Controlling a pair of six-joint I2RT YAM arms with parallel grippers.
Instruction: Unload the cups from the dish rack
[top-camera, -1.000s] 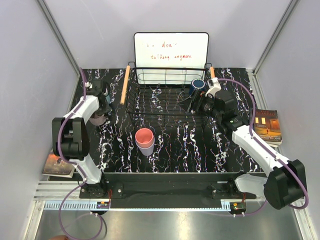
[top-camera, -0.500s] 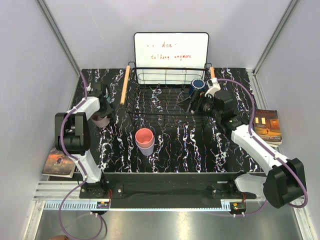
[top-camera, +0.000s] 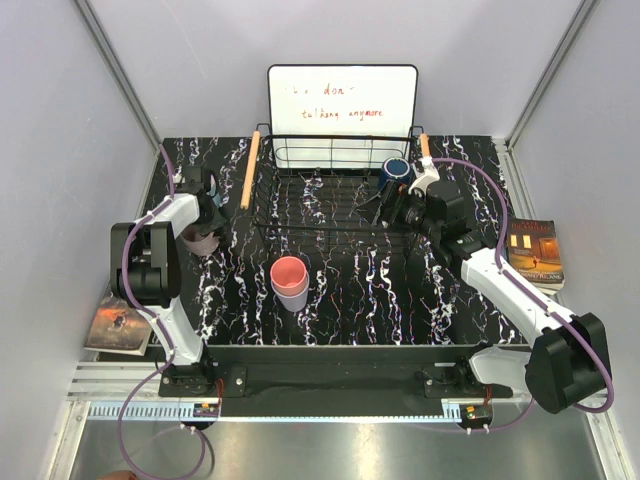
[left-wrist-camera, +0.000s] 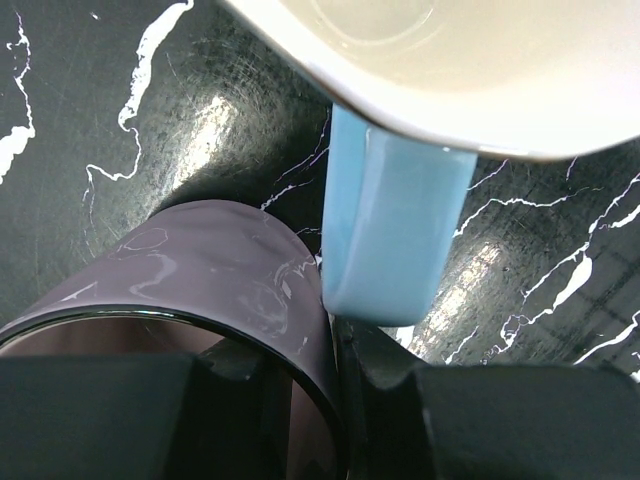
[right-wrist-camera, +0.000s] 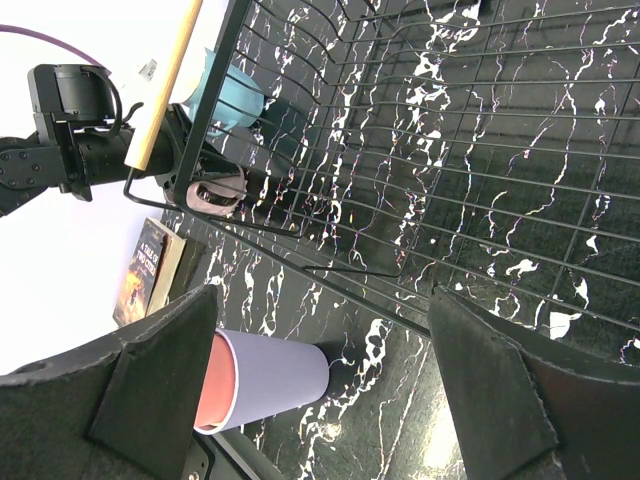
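1. Cups are the job, and the mauve cup (left-wrist-camera: 200, 270) is the one in hand; the left gripper (left-wrist-camera: 335, 400) is pinched narrow on its wall, one finger inside the rim and one outside; the cup hangs low over the surface (top-camera: 360, 300) to the left of the dish rack (top-camera: 320, 200), and I cannot tell whether it rests there.
2. Just beside it the light blue cup (left-wrist-camera: 395, 230) stands on the surface, its handle all but touching the mauve wall.
3. The right gripper (right-wrist-camera: 322, 300) hangs over the right part of the rack, its jaws spread wide with nothing between them.
4. Further out, the salmon pink cup (top-camera: 288, 271) is nested in the lavender cup (top-camera: 294, 298) on the surface, just in front of the rack's near edge.
5. By my reading four cups are out of the rack; the dark navy cup (top-camera: 397, 168), in the rack's far right corner, is the one left inside; the mauve one has yet to be released.
6. Only the left wrist view shows the grip itself and how close the two cups are; only the top view shows the navy cup; the right wrist view looks through the grid bars to the left gripper and its cups, and also catches the nested pair.
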